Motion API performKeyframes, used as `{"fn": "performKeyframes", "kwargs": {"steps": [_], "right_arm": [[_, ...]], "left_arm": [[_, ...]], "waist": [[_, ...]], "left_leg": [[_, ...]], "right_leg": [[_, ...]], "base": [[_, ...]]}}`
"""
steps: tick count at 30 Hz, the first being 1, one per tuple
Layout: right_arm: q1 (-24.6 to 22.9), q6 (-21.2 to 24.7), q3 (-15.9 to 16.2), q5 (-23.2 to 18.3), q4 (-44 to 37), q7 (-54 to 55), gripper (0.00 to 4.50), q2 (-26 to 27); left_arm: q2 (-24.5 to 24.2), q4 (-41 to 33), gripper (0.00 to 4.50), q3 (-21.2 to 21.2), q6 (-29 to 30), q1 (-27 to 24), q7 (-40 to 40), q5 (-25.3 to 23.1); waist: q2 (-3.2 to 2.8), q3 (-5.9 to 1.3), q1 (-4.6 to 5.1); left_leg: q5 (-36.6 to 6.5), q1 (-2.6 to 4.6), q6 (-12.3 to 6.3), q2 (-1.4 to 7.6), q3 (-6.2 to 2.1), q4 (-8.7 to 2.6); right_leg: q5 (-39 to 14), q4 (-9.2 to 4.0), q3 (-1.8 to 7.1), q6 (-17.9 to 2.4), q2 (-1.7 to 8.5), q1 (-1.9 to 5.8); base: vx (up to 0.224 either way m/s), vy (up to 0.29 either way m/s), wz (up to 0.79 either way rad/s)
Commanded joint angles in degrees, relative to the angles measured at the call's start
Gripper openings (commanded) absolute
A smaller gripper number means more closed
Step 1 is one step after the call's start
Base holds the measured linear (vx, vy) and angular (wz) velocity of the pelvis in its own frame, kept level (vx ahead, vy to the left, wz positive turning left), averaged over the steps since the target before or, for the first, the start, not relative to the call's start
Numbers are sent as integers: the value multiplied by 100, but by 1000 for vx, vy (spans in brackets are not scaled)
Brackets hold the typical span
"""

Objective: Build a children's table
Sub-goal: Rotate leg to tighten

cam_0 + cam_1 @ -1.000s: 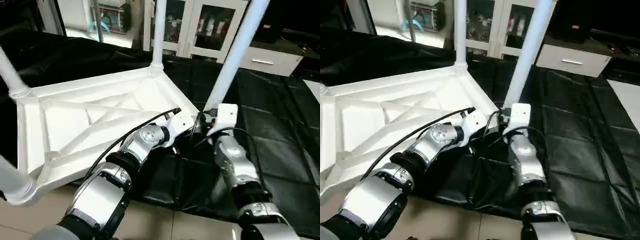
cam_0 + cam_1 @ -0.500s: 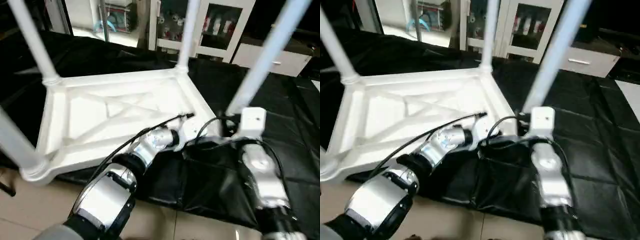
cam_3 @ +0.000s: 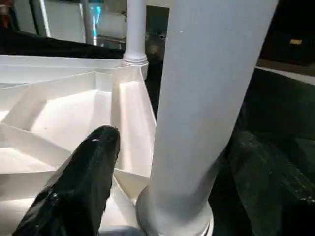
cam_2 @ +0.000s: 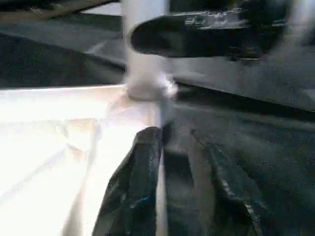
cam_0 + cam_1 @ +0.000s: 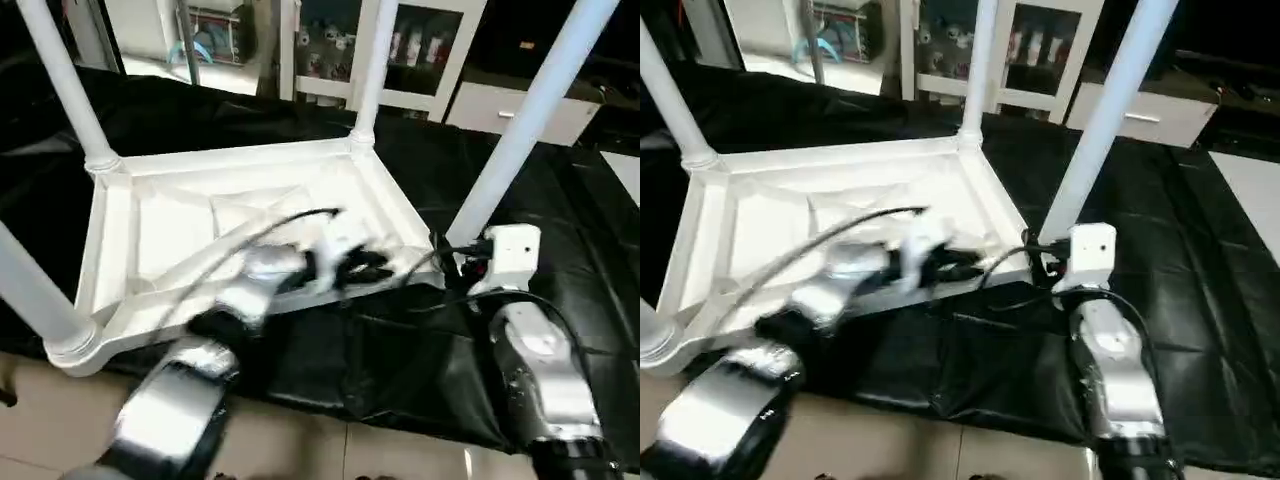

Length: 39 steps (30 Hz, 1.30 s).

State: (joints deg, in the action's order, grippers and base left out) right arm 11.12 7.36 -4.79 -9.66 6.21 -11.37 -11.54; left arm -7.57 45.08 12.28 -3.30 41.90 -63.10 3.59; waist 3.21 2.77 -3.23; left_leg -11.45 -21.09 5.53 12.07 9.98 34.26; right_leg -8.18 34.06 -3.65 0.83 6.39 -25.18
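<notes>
Tabletop (image 5: pixel 190 230): white, lying upside down on the black mat (image 5: pixel 560 200), ribbed underside up, four white legs standing in its corner sockets.
Eye views, legs: far left leg (image 5: pixel 62 85), far right leg (image 5: pixel 372 65), near right leg (image 5: pixel 525 115), near left leg (image 5: pixel 25 285), all upright or close to it.
Eye views, left gripper (image 5: pixel 365 268): blurred, over the tabletop's near right part, beside the rim; black fingers point right toward the near right leg.
Eye views, right arm (image 5: pixel 535 370): silver forearm rises from the near right; its white wrist block (image 5: pixel 508 250) sits just beside the base of the near right leg.
Eye views, background: white cabinets (image 5: pixel 420 50) with glass doors at the far side.
Left wrist view: the left gripper's two black fingers (image 4: pixel 135 182) stand a little apart with the tabletop's edge in the gap, clamping nothing I can make out; a leg rises from its socket beyond.
Right wrist view: right gripper (image 3: pixel 182 167) spread wide on either side of the near right leg, one finger (image 3: pixel 81 187) clear of the tube, not pressed on it.
</notes>
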Motion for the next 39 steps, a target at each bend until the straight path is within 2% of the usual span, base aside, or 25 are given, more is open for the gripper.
{"fn": "performKeyframes", "kwargs": {"steps": [1,2,3,5,6,7,8,9,10,12,14,16,17,19,20,21,22,23,27,28,29,31,34,36,39], "right_arm": [[-46,103,-72,-164,-243,-288,355,-131],[-149,148,-114,-301,-352,-565,355,-283],[-185,183,-130,-365,-364,-694,355,-353],[-236,214,-183,-494,-349,-938,355,-482],[-268,240,-215,-591,-319,-1164,355,-618],[-301,257,-214,-644,-299,-1390,355,-767],[-333,226,-235,-663,-243,-1652,355,-982],[-351,206,-245,-664,-211,-1799,355,-1108],[-354,207,-247,-668,-209,-1822,355,-1125],[-412,140,-270,-749,-168,-2259,355,-1415],[-521,129,-294,-892,-154,-2801,355,-1740],[-553,140,-306,-929,-153,-2922,355,-1806],[-593,128,-300,-942,-176,-3018,355,-1860],[-631,130,-292,-974,-206,-3119,355,-1909],[-686,159,-264,-1035,-276,-3234,355,-1943],[-703,159,-254,-1055,-292,-3294,355,-1956],[-718,173,-227,-1087,-312,-3361,355,-1955],[-724,148,-189,-1082,-306,-3416,355,-1962],[-726,130,-118,-1061,-321,-3438,355,-1919],[-725,135,-110,-1058,-330,-3441,355,-1895],[-725,136,-110,-1058,-331,-3441,355,-1892],[-716,147,-80,-1048,-349,-3444,355,-1856],[-708,151,-19,-1031,-380,-3459,355,-1815],[-704,148,5,-1021,-389,-3467,355,-1798],[-703,154,23,-1020,-405,-3465,355,-1778]], "left_arm": [[-304,-995,159,126,640,-184,-499,308],[-793,-1780,170,231,1112,-499,-786,374],[-957,-1984,175,260,1253,-587,-893,388],[-1246,-2303,179,308,1509,-730,-1082,410],[-1442,-2536,188,324,1711,-833,-1244,411],[-1608,-2717,202,346,1888,-918,-1371,404],[-1833,-2909,214,418,2082,-1026,-1527,288],[-1960,-3017,214,464,2192,-1088,-1615,211],[-1987,-3057,222,475,2227,-1104,-1623,207],[-2317,-3483,231,670,2619,-1300,-1689,89],[-2345,-3544,253,904,2774,-1348,-1452,-99],[-2315,-3517,265,955,2749,-1342,-1352,-180],[-2207,-3314,274,978,2527,-1259,-1118,-377],[-2105,-3140,283,989,2364,-1171,-875,-562],[-1950,-2765,291,1022,2073,-945,-464,-842],[-1916,-2655,298,1068,1992,-849,-294,-943],[-1847,-2450,305,1086,1899,-711,-56,-1043],[-1796,-2249,323,1125,1776,-573,172,-1141],[-1704,-1698,338,1264,1415,-220,525,-1396],[-1656,-1483,365,1297,1275,-116,622,-1497],[-1646,-1451,373,1299,1259,-101,639,-1510],[-1520,-938,375,1335,956,126,1045,-1717],[-1363,-99,414,1415,407,478,1827,-2021],[-1266,276,431,1418,185,622,2292,-2125],[-1142,616,448,1356,-11,708,2640,-2163]], "waist": [[19,-383,-15],[12,-379,-20],[0,-374,-12],[-57,-338,14],[-48,-330,28],[-82,-326,20],[-92,-322,25],[-86,-327,21],[-85,-308,29],[-99,-325,32],[-86,-322,23],[-82,-333,8],[-87,-337,13],[-61,-346,3],[-58,-347,2],[-48,-357,-9],[-42,-360,-12],[-43,-358,-15],[-12,-360,-19],[-13,-358,-19],[-3,-366,-19],[1,-372,-20],[-6,-395,-42],[15,-398,-48],[37,-405,-53]], "left_leg": [[-939,40,-604,68,82,-416],[-1006,28,-557,97,67,-438],[-1049,31,-531,99,69,-441],[-1381,61,-329,90,80,-475],[-1451,60,-284,85,85,-481],[-1567,76,-187,83,74,-494],[-1607,88,-134,81,77,-496],[-1637,89,-116,84,70,-494],[-1624,59,-112,75,70,-503],[-1612,50,-90,67,59,-503],[-1576,55,-141,71,64,-486],[-1503,49,-178,59,69,-467],[-1444,19,-190,59,56,-471],[-1441,25,-215,53,62,-451],[-1392,12,-261,41,63,-446],[-1390,38,-260,39,65,-435],[-1373,10,-264,46,46,-444],[-1459,16,-283,44,46,-437],[-1470,-24,-258,26,24,-441],[-1480,-25,-243,20,19,-440],[-1434,-19,-251,18,21,-430],[-1350,-28,-279,28,21,-424],[-1290,-16,-334,23,23,-404],[-1215,-59,-373,8,9,-398],[-1164,-56,-385,14,10,-389]], "right_leg": [[-744,-260,166,-1488,101,376],[-823,-249,170,-1463,123,409],[-858,-242,172,-1444,114,405],[-1304,-312,174,-1270,83,369],[-1399,-331,175,-1242,75,358],[-1562,-343,177,-1171,76,354],[-1584,-354,186,-1138,64,341],[-1574,-343,184,-1133,66,354],[-1618,-354,192,-1087,57,358],[-1665,-351,193,-1062,73,371],[-1593,-352,192,-1096,69,366],[-1597,-360,191,-1102,74,368],[-1587,-355,183,-1099,72,387],[-1685,-383,179,-1042,79,385],[-1684,-403,173,-994,56,376],[-1706,-408,173,-979,73,367],[-1682,-387,173,-988,83,390],[-1777,-400,164,-956,76,373],[-2130,-430,144,-795,92,399],[-2263,-451,137,-728,97,390],[-2254,-450,138,-708,95,380],[-2068,-430,141,-778,92,380],[-1788,-407,135,-845,83,386],[-1667,-387,122,-822,79,422],[-1718,-390,121,-828,98,420]], "base": [[0,0,0],[0,0,0],[0,0,0],[0,0,0],[0,0,0],[0,0,0],[0,0,0],[0,0,0],[0,0,0],[0,0,0],[0,0,0],[0,0,0],[0,0,0],[0,0,0],[0,0,0],[0,0,0],[0,0,0],[0,0,0],[0,0,0],[0,0,0],[0,0,0],[0,0,0],[0,0,0],[0,0,0],[0,0,0]]}}
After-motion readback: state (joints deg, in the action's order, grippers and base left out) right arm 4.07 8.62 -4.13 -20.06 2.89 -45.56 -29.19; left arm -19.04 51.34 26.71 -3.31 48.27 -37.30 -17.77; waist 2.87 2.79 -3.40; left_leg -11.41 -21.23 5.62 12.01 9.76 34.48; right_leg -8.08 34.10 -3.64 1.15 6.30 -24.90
